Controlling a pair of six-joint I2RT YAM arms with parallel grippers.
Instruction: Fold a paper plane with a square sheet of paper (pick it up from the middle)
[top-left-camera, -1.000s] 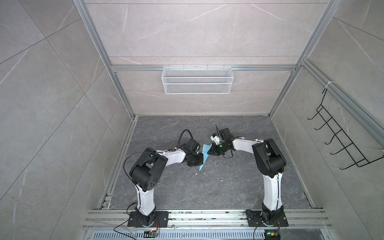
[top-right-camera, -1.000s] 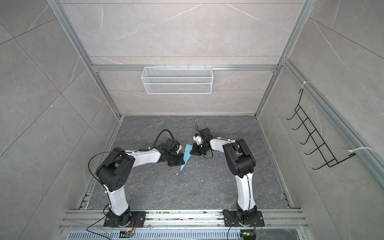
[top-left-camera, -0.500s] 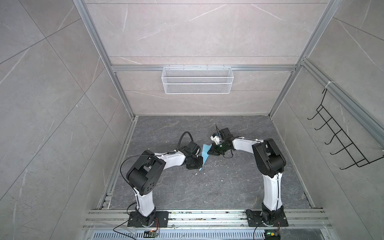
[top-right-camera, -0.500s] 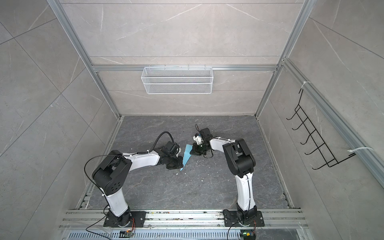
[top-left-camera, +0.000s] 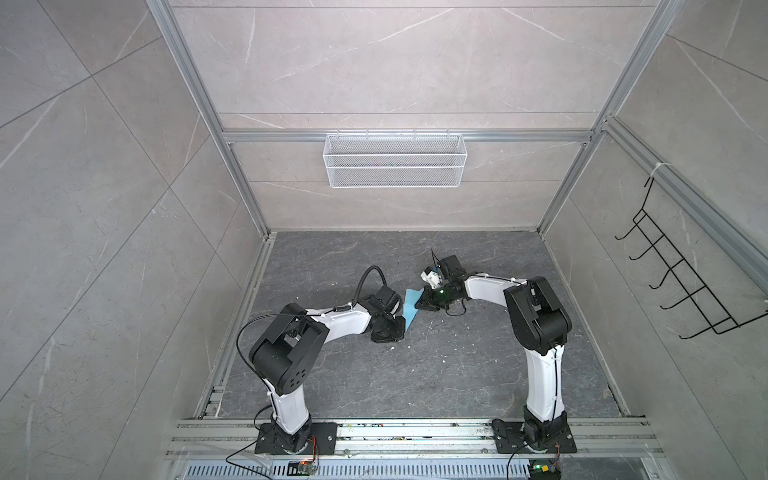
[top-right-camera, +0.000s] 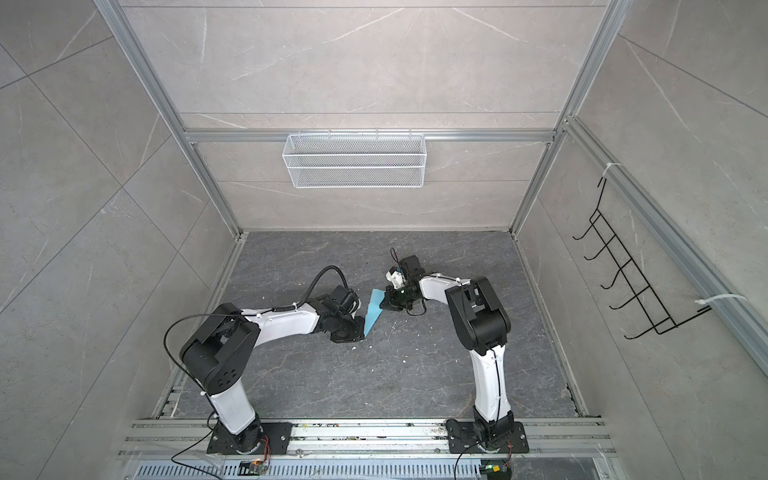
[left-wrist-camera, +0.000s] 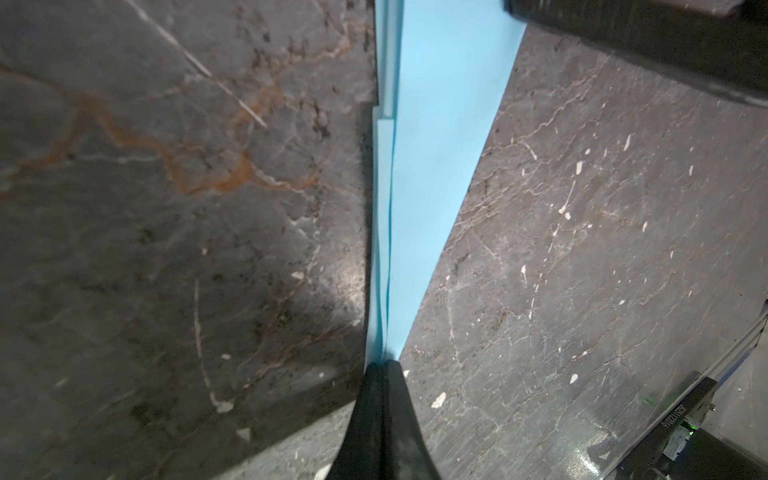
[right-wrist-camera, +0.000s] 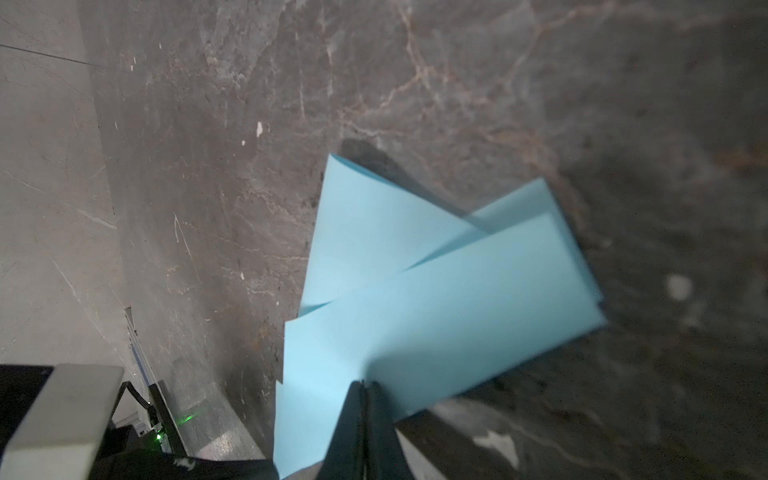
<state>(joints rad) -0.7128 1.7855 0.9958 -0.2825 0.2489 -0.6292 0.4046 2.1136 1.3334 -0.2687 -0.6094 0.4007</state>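
Left arm (top-left-camera: 340, 328) and right arm (top-left-camera: 486, 291) share glossy white link shells and bulky black joint housings, each on a black bolted base plate (top-left-camera: 326, 438). A black cable (top-left-camera: 362, 279) loops from the left wrist. The left end effector (left-wrist-camera: 384, 368) has slim, tapered black fingers (left-wrist-camera: 365, 428).

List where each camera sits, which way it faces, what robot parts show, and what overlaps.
Top views: a stereo pair high at the front, looking down toward the back wall and wire basket. The left arm and right arm show from base to gripper.
Left wrist: looks along the left gripper, shut on the narrow tip of the folded blue paper. Its fingers show, plus part of the right gripper and a base mount.
Right wrist: looks along the right gripper, shut on the paper's wide end. Its fingers show, plus a white and black arm part and a base mount.
Shared: every view catches the paper and the dark floor.
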